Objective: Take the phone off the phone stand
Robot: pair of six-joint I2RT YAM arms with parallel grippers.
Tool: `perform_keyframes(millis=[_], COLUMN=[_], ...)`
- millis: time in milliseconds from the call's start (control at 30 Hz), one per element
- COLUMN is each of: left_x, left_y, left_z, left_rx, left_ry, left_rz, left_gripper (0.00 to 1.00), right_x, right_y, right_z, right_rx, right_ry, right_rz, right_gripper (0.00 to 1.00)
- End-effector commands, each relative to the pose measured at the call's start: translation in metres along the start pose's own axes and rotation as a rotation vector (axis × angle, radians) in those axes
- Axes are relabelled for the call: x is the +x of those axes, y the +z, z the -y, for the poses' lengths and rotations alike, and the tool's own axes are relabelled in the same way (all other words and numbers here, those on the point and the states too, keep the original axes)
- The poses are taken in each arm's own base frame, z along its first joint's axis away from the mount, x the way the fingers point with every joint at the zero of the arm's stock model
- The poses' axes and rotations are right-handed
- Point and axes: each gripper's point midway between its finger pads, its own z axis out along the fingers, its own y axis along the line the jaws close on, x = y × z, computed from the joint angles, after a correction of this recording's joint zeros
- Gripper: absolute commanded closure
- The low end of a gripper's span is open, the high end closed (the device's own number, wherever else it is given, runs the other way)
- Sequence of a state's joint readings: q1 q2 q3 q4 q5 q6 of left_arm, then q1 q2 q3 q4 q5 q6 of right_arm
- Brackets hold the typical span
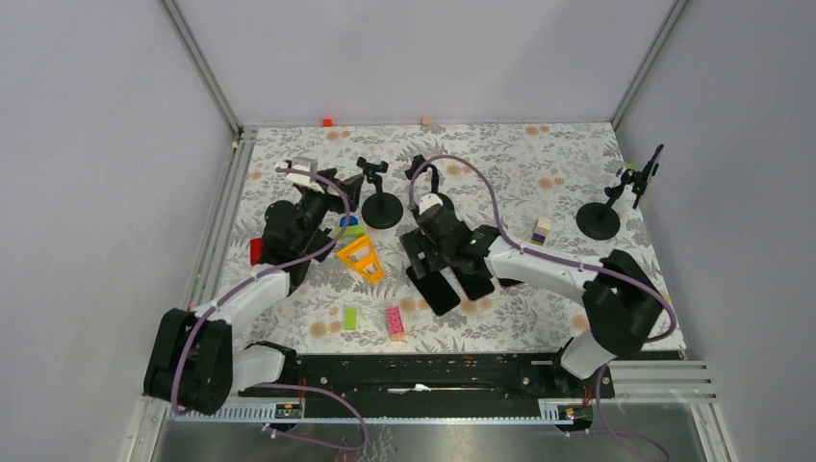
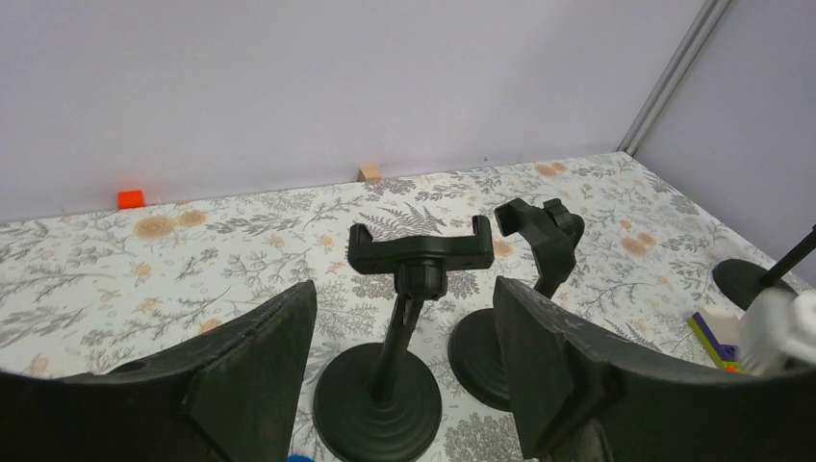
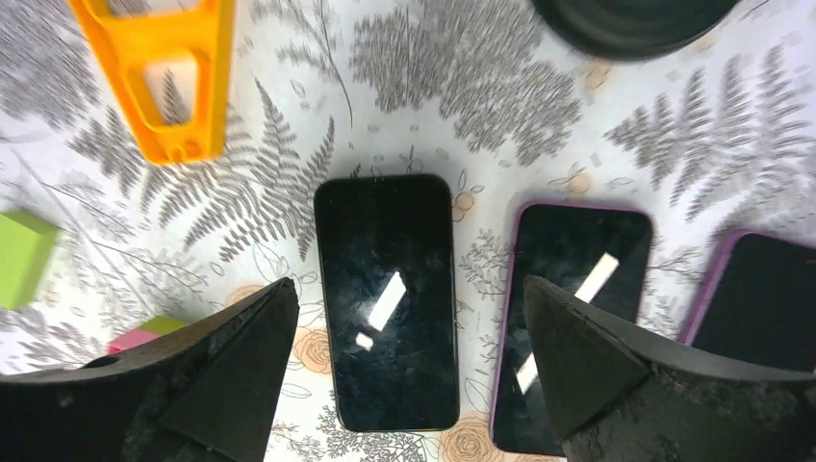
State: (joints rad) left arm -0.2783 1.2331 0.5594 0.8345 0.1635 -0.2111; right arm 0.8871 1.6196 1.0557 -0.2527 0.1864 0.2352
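Floral table (image 1: pixel 539 164): left pincer (image 2: pixel 404 289) agape, empty, before stands (image 2: pixel 380 409); right pincer (image 3: pixel 409 287) likewise above phones (image 3: pixel 385 231).

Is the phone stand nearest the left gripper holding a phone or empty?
Empty. In the left wrist view the phone stand's cradle shows nothing between its arms; a black phone lies flat on the table.

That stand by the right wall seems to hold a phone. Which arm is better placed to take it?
Right, probably. The right gripper, open over the phones lying flat, is nearer that stand; the left gripper faces empty stands farther away.
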Motion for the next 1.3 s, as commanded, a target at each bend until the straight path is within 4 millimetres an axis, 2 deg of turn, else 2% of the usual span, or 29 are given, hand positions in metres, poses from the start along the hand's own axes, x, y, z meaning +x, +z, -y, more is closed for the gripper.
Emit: perform_keyframes(millis=[0, 133, 267, 400, 500, 633, 733, 867, 1000, 1067, 1267], left_x=[-0.02, -0.033, -0.049, -0.054, -0.055, -0.062, -0.074, -0.076, -0.075, -0.071, -0.055], left_y=[-0.021, -0.043, -0.059, -0.063, -0.062, -0.053, -0.043, -0.032, -0.032, -0.035, -0.04], left_z=[-0.007, -0.003, 0.004, 0.026, 0.052, 0.1, 0.15, 0.186, 0.204, 0.209, 0.213], left_rx=[-0.08, -0.1, -0.093, 0.009, 0.144, 0.349, 0.508, 0.633, 0.702, 0.727, 0.75], left_ry=[-0.047, -0.056, -0.048, -0.077, -0.088, -0.005, 0.067, 0.083, 0.063, 0.054, 0.029], left_rz=[0.053, 0.047, 0.045, 0.014, -0.004, -0.047, -0.062, -0.085, -0.082, -0.091, -0.153], left_gripper=[0.27, 0.27, 0.25, 0.25, 0.26, 0.26, 0.26, 0.27, 0.27, 0.27, 0.27], right_x=[-0.048, -0.058, -0.053, -0.044, -0.038, -0.029, -0.022, -0.016, -0.021, -0.019, -0.026], right_y=[-0.047, -0.087, -0.136, -0.187, -0.219, -0.262, -0.295, -0.339, -0.363, -0.372, -0.353], right_z=[0.03, 0.07, 0.141, 0.21, 0.251, 0.293, 0.318, 0.337, 0.352, 0.366, 0.398], right_rx=[0.076, 0.153, 0.316, 0.506, 0.619, 0.781, 0.92, 1.124, 1.274, 1.357, 1.385], right_ry=[0.082, 0.255, 0.484, 0.665, 0.786, 0.881, 0.899, 0.868, 0.801, 0.78, 0.764], right_rz=[0.174, 0.268, 0.337, 0.49, 0.564, 0.611, 0.629, 0.633, 0.594, 0.546, 0.445], right_gripper=[0.08, 0.08, 0.08, 0.06, 0.06, 0.07, 0.07, 0.07, 0.07, 0.07, 0.06])
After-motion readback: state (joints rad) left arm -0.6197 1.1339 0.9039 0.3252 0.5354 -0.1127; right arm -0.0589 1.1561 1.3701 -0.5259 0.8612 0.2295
